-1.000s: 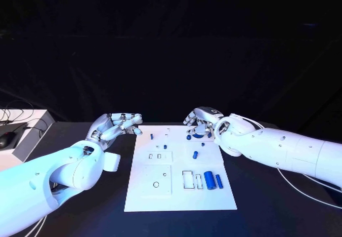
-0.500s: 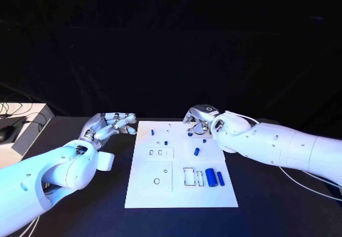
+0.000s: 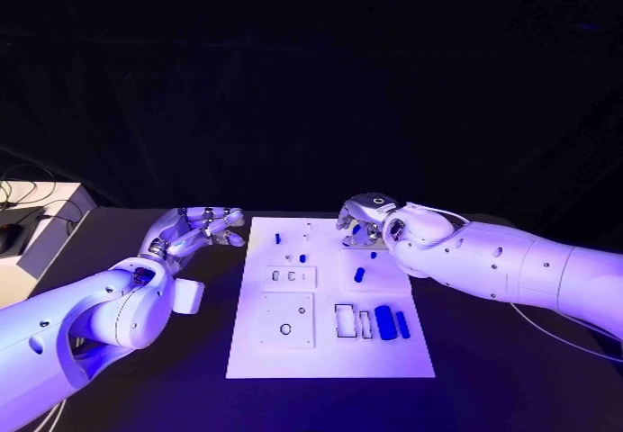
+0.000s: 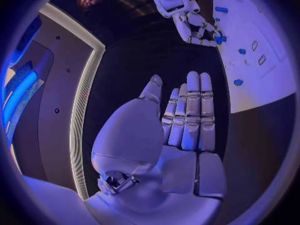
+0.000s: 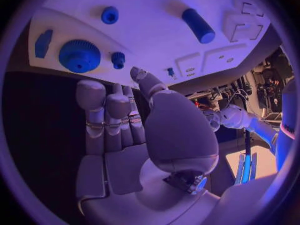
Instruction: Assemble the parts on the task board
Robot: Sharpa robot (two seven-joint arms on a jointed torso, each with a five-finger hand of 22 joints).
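**Right hand hovering at board's far edge**

Right hand (image 3: pixel 360 223) has crept along the far end of the white board (image 3: pixel 331 360), fingers apart, empty. Left hand (image 3: pixel 197 227) stays beside the board over the desk (image 3: pixel 481 360), holding nothing. Blue parts (image 3: pixel 383 318) untouched; no grasp begun.

- No text, label, brand, number or sign can be read in any view.
- The task board (image 3: pixel 331 360) bears only plain outlines of slots and holes, with no lettering beside them.
- The blue parts (image 3: pixel 383 318) lying on the task board carry no markings that can be made out.
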